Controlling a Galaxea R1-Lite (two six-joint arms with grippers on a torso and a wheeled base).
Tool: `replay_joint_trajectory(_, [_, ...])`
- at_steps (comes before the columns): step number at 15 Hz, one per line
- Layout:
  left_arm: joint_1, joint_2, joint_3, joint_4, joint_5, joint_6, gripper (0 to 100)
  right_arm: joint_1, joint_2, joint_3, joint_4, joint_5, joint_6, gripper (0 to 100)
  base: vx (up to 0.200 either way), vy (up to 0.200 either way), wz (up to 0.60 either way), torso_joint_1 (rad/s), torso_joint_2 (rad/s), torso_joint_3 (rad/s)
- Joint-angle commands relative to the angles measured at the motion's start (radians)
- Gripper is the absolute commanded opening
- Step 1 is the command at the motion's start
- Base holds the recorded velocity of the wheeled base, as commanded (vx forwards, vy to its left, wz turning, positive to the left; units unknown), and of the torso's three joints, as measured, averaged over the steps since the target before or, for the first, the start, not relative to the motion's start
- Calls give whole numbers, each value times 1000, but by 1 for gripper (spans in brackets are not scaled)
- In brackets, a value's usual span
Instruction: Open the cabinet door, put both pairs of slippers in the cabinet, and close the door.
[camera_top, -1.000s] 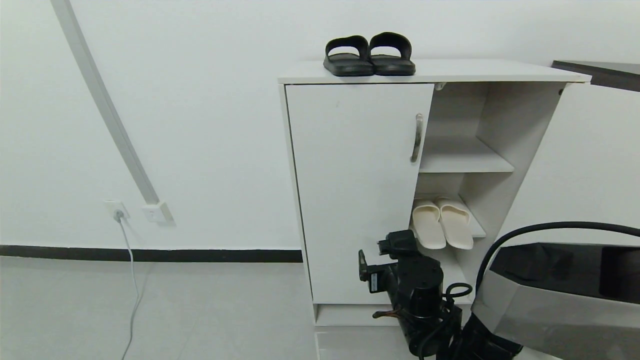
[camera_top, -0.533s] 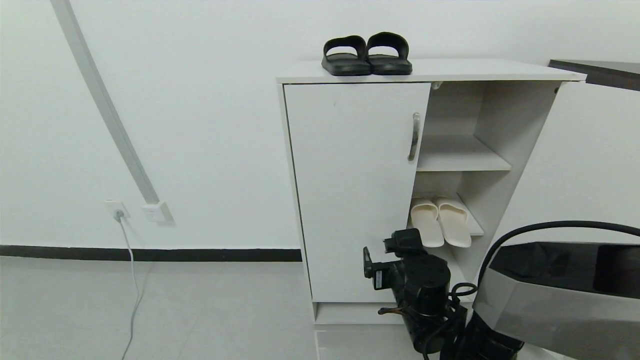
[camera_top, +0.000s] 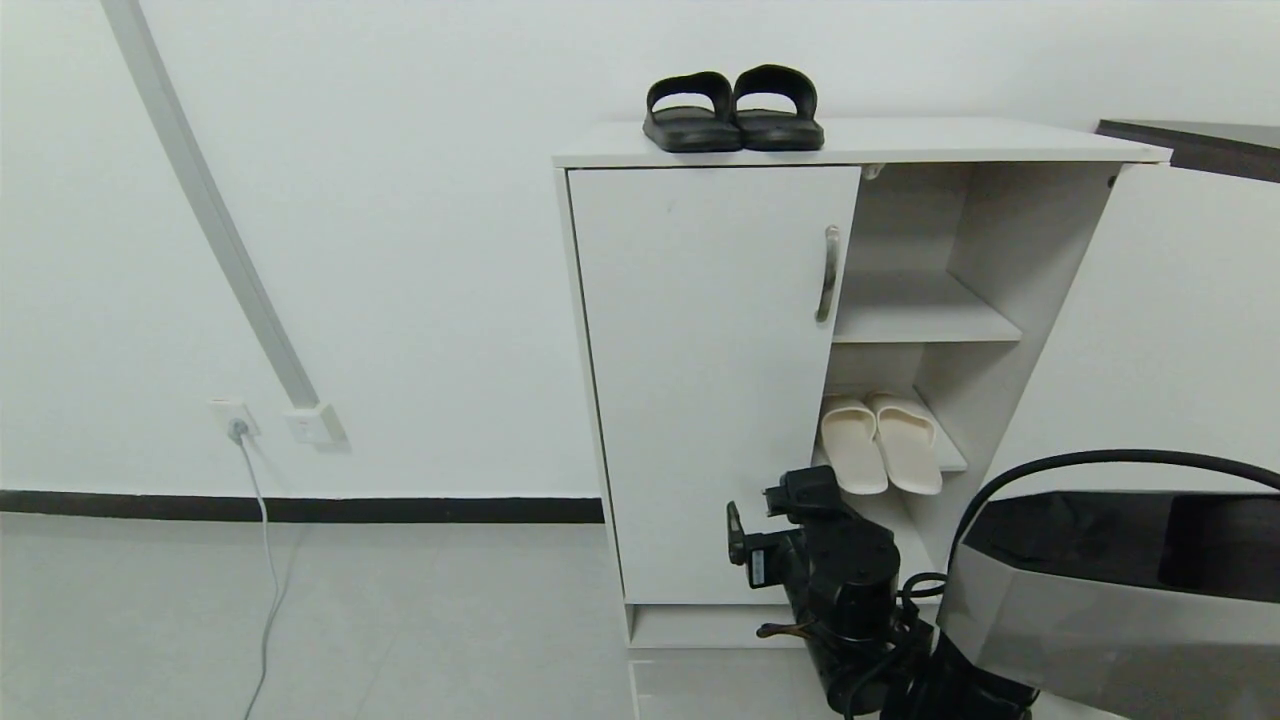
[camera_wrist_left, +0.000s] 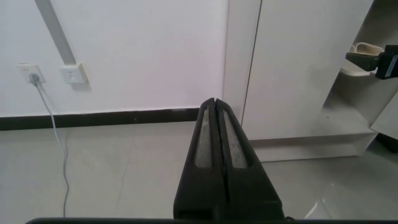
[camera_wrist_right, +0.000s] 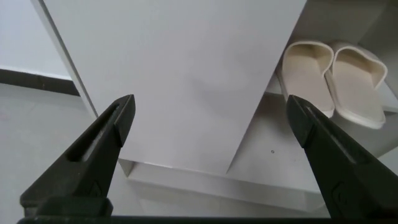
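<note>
Cabinet (camera_top: 980, 140) with its right-hand door (camera_top: 1180, 320) swung open and its left-hand door (camera_top: 710, 380) shut. The cream slippers (camera_top: 880, 457) lie side by side on the middle shelf, so one pair is judged stowed. The black slippers (camera_top: 733, 110) sit on the cabinet top, touching each other, long axes running front to back, near the front edge. The right pincer (camera_wrist_right: 210, 102), fingers spread wide and holding nothing, hangs low before the foot of the shut door, just beside the open compartment. The black pair lies well above it and slightly toward the robot's left. The left pincer (camera_wrist_left: 215, 143), fingers pressed together on nothing, is farther off to the left, above the floor (camera_wrist_left: 124, 168). The right arm is judged the nearer. A rise toward the pair must clear the top's front edge, and the upper shelf (camera_top: 920, 315) offers room for stowing.
</note>
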Motion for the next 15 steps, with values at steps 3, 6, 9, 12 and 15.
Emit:
replay_joint_trajectory(3, [1, 0, 0, 0, 0, 0, 0, 0, 6, -1, -2, 0, -1, 100, 0, 0, 0, 22, -263, -272])
replay_joint_trajectory(6, [1, 0, 0, 0, 0, 0, 0, 0, 7, -1, -2, 0, -1, 100, 0, 0, 0, 58, -429, -354])
replay_joint_trajectory(9, [1, 0, 0, 0, 0, 0, 0, 0, 7, -1, -1, 0, -1, 100, 0, 0, 0, 102, -453, -351])
replay_joint_trajectory(12, [0, 0, 0, 0, -1, 0, 0, 0, 7, -1, -1, 0, -1, 100, 0, 0, 0, 131, -458, -339])
replay_joint_trajectory(15, [1, 0, 0, 0, 0, 0, 0, 0, 7, -1, -2, 0, -7, 100, 0, 0, 0, 150, -476, -326])
